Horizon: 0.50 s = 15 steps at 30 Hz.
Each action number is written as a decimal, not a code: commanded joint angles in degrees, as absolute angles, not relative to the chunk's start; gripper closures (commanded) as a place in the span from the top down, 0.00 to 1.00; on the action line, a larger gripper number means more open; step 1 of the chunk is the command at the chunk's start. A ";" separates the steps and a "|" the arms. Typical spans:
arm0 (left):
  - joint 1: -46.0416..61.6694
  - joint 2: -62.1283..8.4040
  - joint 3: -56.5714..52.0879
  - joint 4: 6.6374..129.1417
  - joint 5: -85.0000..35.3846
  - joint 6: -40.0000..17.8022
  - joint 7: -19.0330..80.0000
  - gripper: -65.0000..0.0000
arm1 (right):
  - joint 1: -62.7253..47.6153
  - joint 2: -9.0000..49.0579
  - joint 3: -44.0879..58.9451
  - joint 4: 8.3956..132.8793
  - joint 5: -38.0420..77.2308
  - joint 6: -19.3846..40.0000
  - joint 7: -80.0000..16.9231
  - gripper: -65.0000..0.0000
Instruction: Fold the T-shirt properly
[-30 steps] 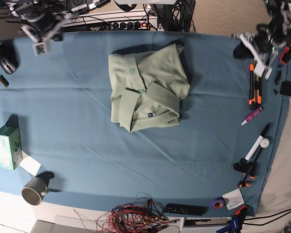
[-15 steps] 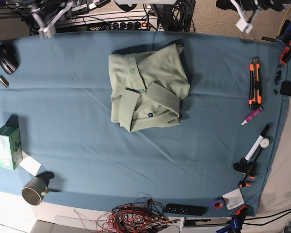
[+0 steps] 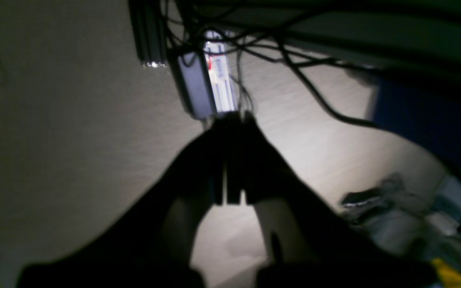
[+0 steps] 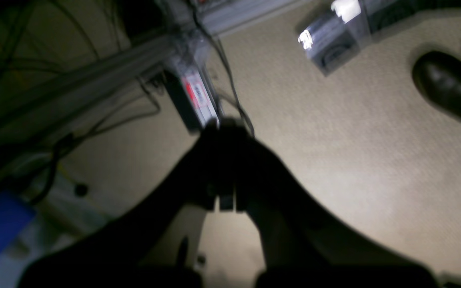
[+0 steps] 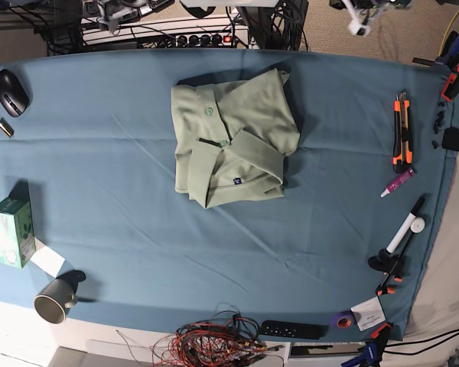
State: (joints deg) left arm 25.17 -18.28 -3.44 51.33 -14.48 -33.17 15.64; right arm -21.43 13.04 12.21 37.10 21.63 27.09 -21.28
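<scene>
Sage-green cotton, the T-shirt [image 5: 229, 138], folded into a compact bundle with collar and placket on top, lying on the teal-blue table cloth [image 5: 138, 206] a little behind its middle, touched by nothing. Left gripper [image 3: 230, 158] with its dark fingers pressed together, nothing between them, hanging over beige carpet [image 3: 74, 140] near a tangle of cables [image 3: 254, 44], well away from the shirt. Right gripper [image 4: 224, 166] likewise closed and empty, over the same carpet beside a black shoe [image 4: 444, 86]; in the base view only a blurred pale bit of each arm at the far edge.
</scene>
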 commanded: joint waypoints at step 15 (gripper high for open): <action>12.67 -8.49 2.17 32.58 -7.46 -5.34 9.52 0.00 | -3.92 6.07 5.58 17.15 3.44 19.40 -10.26 0.00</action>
